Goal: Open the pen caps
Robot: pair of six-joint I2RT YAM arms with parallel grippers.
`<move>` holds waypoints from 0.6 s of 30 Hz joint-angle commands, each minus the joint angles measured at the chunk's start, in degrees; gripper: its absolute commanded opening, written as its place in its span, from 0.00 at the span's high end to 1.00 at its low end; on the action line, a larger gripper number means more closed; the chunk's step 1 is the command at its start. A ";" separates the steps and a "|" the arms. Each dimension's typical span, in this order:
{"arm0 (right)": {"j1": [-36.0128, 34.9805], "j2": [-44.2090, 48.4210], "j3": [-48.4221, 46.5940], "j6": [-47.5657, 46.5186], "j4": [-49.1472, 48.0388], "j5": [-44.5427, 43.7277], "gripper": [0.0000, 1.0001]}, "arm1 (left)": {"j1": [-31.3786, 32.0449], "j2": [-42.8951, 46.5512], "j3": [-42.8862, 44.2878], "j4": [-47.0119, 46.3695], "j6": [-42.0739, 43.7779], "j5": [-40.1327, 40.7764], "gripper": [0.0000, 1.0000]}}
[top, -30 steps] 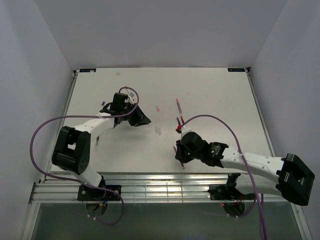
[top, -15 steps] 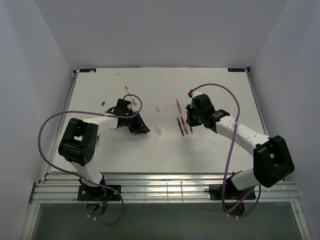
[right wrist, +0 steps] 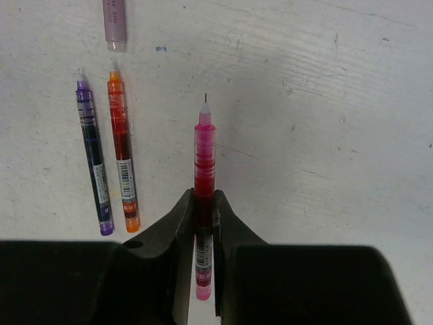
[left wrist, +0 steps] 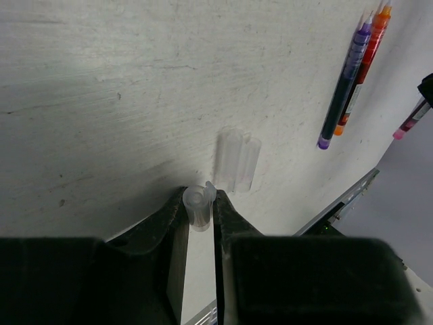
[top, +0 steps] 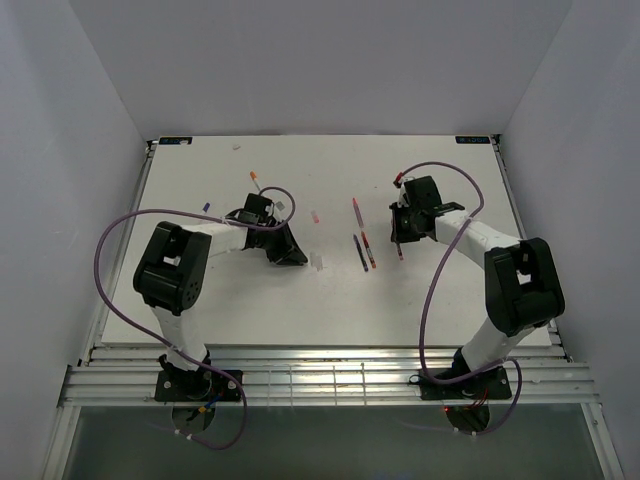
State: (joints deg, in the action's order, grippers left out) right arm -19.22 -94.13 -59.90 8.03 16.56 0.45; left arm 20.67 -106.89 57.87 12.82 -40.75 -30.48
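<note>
- Three pens are showing bare tips: the purple pen (right wrist: 93, 162) and orange pen (right wrist: 122, 162) are lying side by side on the table (top: 220, 300), with the pink pen (right wrist: 204, 145) at their 3 o'clock.
- Two clear caps (left wrist: 237, 161) are lying together at the pair's 9 o'clock in the top view.
- A pale pen (right wrist: 114, 20) at 12 o'clock is getting cropped, so I cannot tell whether it is capped; more work is likely waiting.
- The left gripper (left wrist: 201, 203) is reaching low toward the table's centre, pinching a clear cap (left wrist: 198, 206) just at 7 o'clock of the loose two.
- The right gripper (right wrist: 204, 203) is stretching out low, clenching the pink pen's barrel.
</note>
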 commanded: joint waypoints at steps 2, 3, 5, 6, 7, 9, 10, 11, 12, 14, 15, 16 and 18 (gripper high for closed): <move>0.77 -1.58 -2.50 -2.05 -1.88 4.21 0.92 | 0.95 -0.42 1.81 -0.95 0.76 -0.28 0.73; 0.85 -1.85 -2.50 -2.14 -2.23 4.30 0.92 | 1.04 -0.68 1.72 -0.95 0.76 -0.28 0.68; 1.03 -2.73 -3.12 -2.14 -2.32 4.47 0.92 | 1.04 -0.95 1.81 -0.95 0.85 -0.37 0.65; 1.12 -2.99 -3.29 -2.14 -2.32 4.65 0.92 | 1.04 -1.12 1.72 -0.95 0.85 -0.37 0.64; 1.20 -3.43 -3.64 -2.14 -2.41 5.00 0.92 | 1.04 -1.21 1.72 -0.95 0.85 -0.46 0.60; 1.21 -3.69 -3.73 -2.14 -2.58 5.26 0.92 | 1.04 -1.13 1.37 -1.04 0.85 -0.37 0.57; 1.29 -3.87 -3.73 -2.14 -2.76 5.35 0.92 | 1.13 -0.95 1.20 -1.13 0.85 -0.37 0.55; 1.29 -4.22 -3.73 -2.06 -2.84 5.44 0.92 | 1.13 -0.86 1.02 -1.22 0.85 -0.20 0.55; 1.29 -4.48 -3.82 -2.06 -2.85 5.61 0.92 | 1.13 -0.69 0.59 -1.22 0.85 0.07 0.55; 1.29 -4.92 -3.91 -1.97 -2.93 6.58 0.92 | 1.13 -0.25 0.32 -1.31 0.68 0.42 0.54; 1.38 -4.93 -3.74 -1.88 -3.19 7.11 0.92 | 1.13 -0.07 -0.03 -1.31 0.67 0.51 0.54; 1.29 -5.01 -3.56 -1.79 -3.81 7.89 0.92 | 1.13 0.19 -0.21 -1.31 0.59 0.51 0.54; 1.29 -5.19 -2.94 -1.62 -4.34 8.34 0.92 | 1.13 1.07 -0.65 -1.48 0.50 0.60 0.53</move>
State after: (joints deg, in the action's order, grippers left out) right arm -18.22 -98.63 -61.45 6.90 14.68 6.59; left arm 21.52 -107.55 58.50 11.31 -40.97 -31.59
